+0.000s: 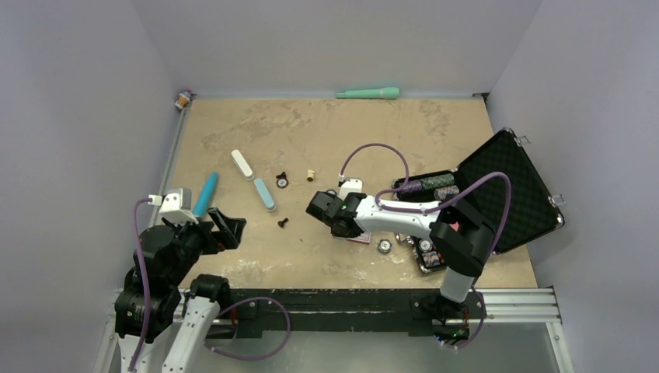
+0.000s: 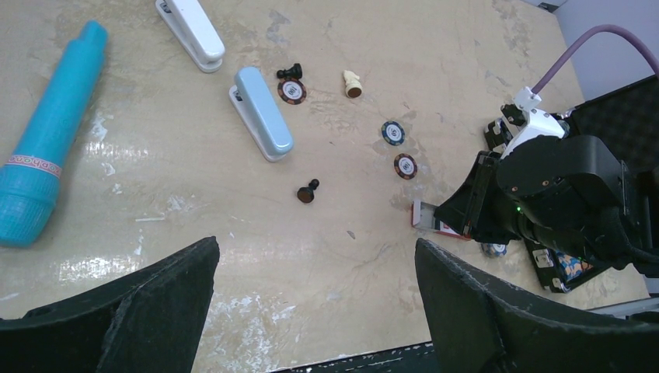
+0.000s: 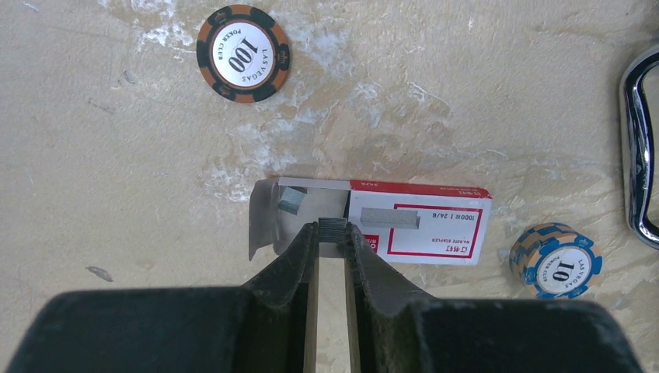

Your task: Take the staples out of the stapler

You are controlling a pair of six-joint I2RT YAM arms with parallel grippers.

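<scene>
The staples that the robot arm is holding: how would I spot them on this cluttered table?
Find the open black case on the right of the table; just left of it lies a small box with a red-and-white label. At its open end the right gripper pinches the staples: a tiny ridged grey strip, far smaller than the round poker chips nearby.
</scene>
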